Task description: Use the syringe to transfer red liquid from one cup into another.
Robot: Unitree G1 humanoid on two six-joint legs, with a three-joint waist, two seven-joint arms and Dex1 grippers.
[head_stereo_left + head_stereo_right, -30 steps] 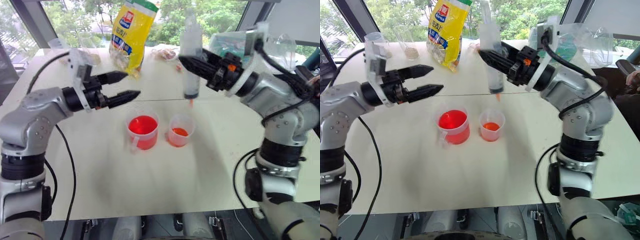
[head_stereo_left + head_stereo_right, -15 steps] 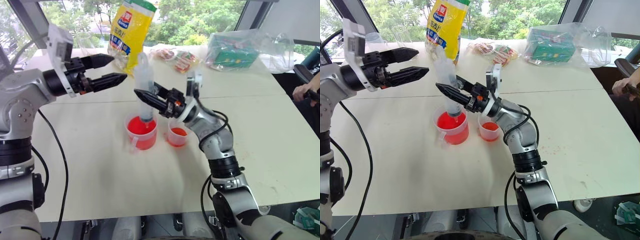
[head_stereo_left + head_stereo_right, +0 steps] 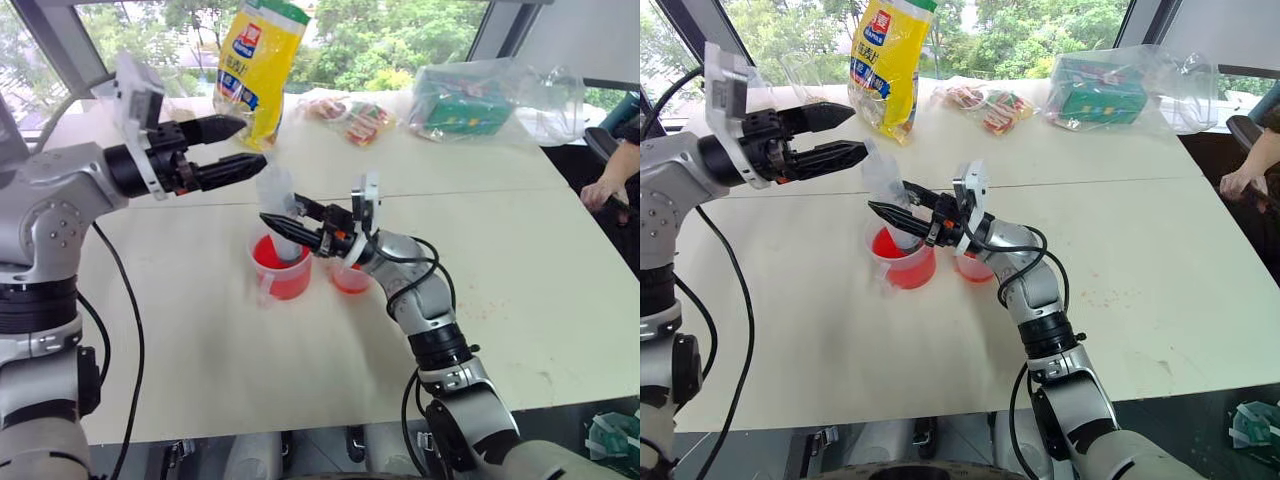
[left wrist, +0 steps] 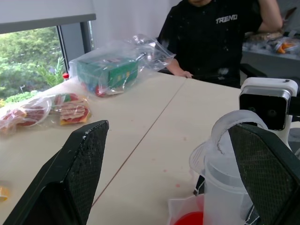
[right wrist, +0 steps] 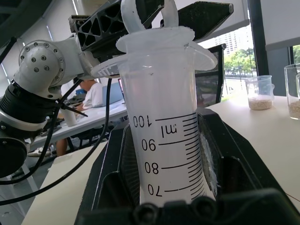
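The syringe (image 3: 276,200), clear with a wide barrel, leans with its tip down in the handled cup (image 3: 283,276) that holds red liquid (image 3: 887,246). My right gripper (image 3: 280,221) is shut on the barrel (image 5: 164,140), coming in from the right. The small handleless cup (image 3: 350,279), showing orange-red, stands just right of the handled one, partly behind my right wrist. My left gripper (image 3: 252,143) is open, up and to the left. Its fingertips end close above the plunger's ring (image 4: 234,125), which sits by one finger (image 4: 267,173) without touching it.
At the table's far side stand a yellow bag (image 3: 255,60), snack packets (image 3: 350,112) and a green box in a clear bag (image 3: 470,95). Cups of beige powder (image 5: 259,96) stand nearby. A person in a black shirt (image 4: 215,33) sits at the right, hand (image 3: 600,190) just beyond the table's edge.
My right gripper carried the syringe down and to the left, from above the small cup into the handled cup. The left gripper stayed open in about the same place.
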